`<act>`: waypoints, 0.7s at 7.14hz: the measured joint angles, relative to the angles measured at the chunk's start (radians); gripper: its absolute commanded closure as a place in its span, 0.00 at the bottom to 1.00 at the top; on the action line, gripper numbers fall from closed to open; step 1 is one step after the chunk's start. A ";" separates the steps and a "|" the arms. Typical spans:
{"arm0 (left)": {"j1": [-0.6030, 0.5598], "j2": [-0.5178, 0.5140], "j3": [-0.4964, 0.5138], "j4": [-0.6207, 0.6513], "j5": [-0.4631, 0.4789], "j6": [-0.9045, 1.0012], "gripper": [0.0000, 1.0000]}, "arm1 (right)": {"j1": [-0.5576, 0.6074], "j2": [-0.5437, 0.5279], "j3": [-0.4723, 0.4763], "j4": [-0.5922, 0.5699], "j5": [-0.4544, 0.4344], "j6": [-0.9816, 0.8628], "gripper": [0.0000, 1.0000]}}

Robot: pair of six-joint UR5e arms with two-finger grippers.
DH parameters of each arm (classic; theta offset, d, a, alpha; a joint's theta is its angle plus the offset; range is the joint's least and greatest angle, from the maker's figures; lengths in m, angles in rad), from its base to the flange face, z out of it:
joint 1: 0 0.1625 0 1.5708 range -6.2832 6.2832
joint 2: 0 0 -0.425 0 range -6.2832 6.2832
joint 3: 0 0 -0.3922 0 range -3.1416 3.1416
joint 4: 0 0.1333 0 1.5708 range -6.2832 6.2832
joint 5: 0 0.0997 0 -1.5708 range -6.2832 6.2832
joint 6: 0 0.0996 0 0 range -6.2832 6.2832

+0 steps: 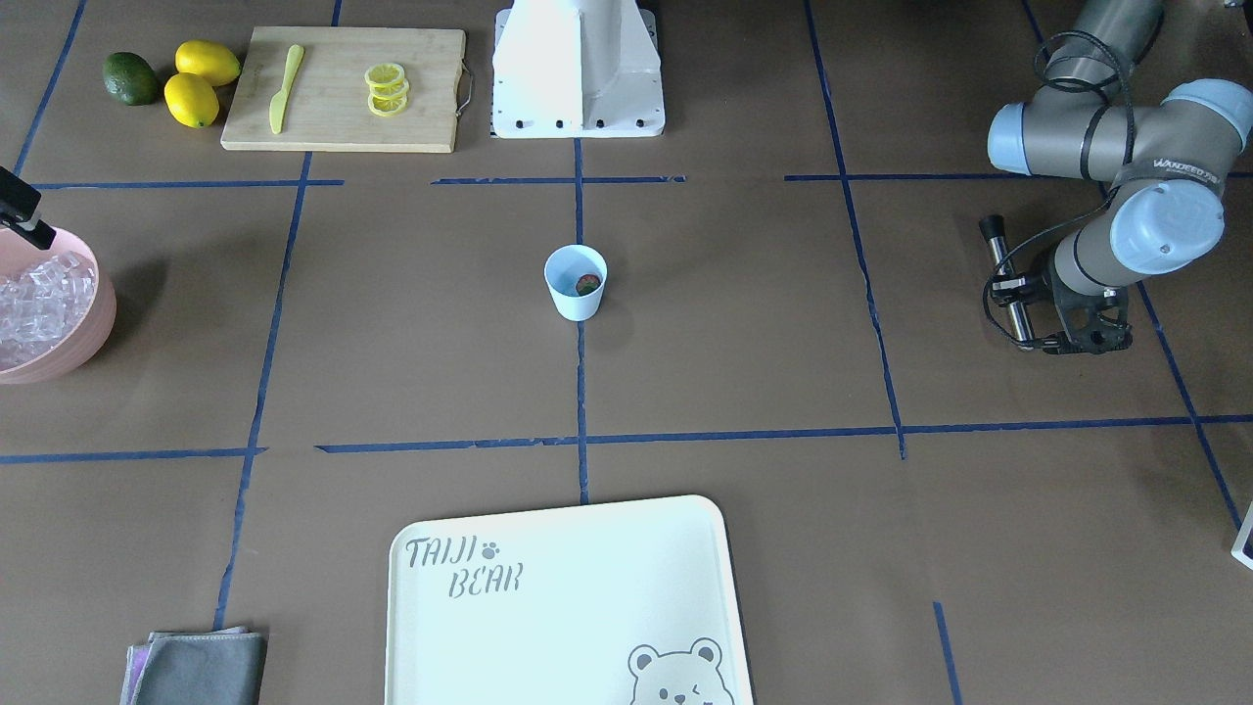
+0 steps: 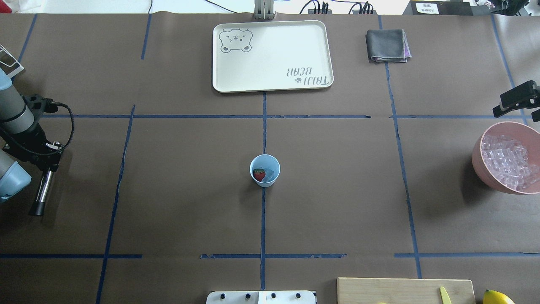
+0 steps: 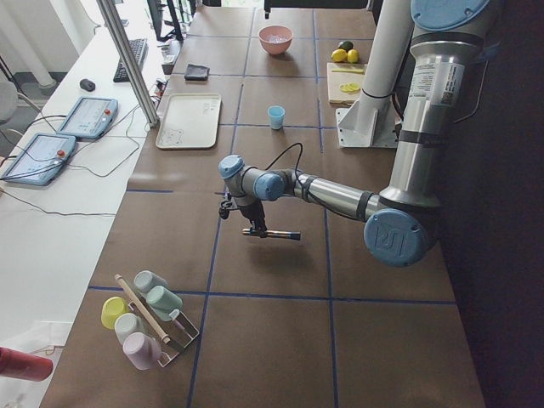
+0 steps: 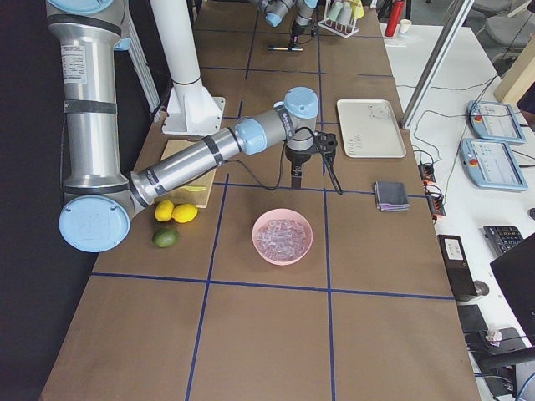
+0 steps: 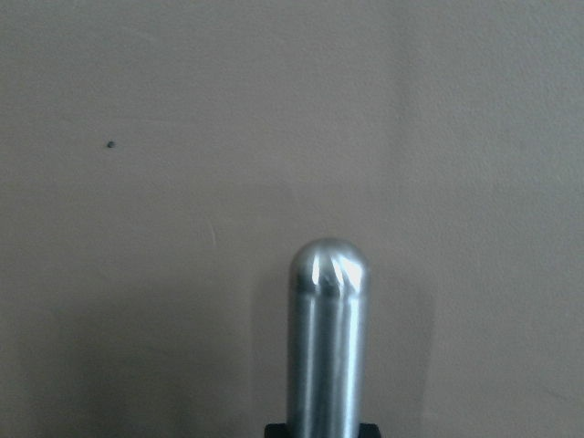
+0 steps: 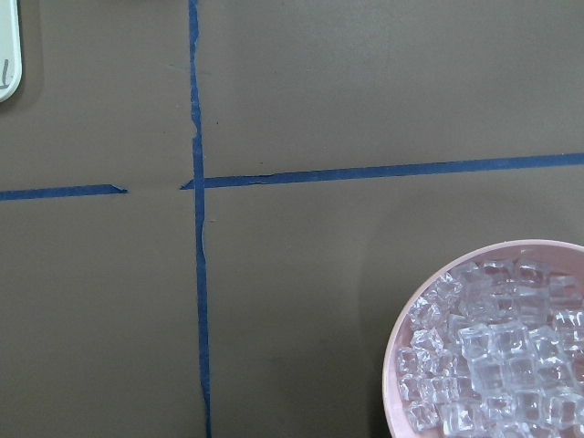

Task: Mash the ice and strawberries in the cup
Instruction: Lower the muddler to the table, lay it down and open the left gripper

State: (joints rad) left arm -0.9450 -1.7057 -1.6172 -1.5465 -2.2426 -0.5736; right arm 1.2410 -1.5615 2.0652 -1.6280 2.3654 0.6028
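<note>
The cup [image 2: 265, 161] stands in the middle of the counter [image 2: 337, 190] with a red strawberry [image 2: 259, 174] and ice [image 2: 270, 174] inside. Far off, the left jaws hold a metal stick [image 2: 44, 190] tight. The right jaws are too hidden to tell.

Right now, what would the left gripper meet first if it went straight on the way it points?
Probably the bare brown table covering: the left gripper points down, gripping a silver metal rod sideways, with nothing else visible beneath.
</note>
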 measured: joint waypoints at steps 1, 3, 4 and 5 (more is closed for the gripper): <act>0.000 0.000 0.000 0.000 0.000 -0.005 0.92 | 0.000 0.000 0.000 0.000 0.000 0.000 0.01; 0.000 -0.003 0.000 -0.002 0.001 -0.042 0.77 | 0.000 0.000 0.000 -0.001 0.000 0.000 0.01; 0.000 -0.004 0.000 -0.003 0.001 -0.050 0.30 | 0.000 0.000 0.000 -0.001 0.000 0.000 0.00; 0.001 -0.004 0.001 -0.005 0.003 -0.049 0.00 | 0.000 0.001 0.000 -0.001 0.000 0.000 0.00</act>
State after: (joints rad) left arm -0.9443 -1.7101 -1.6163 -1.5519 -2.2391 -0.6226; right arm 1.2410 -1.5606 2.0648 -1.6290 2.3654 0.6029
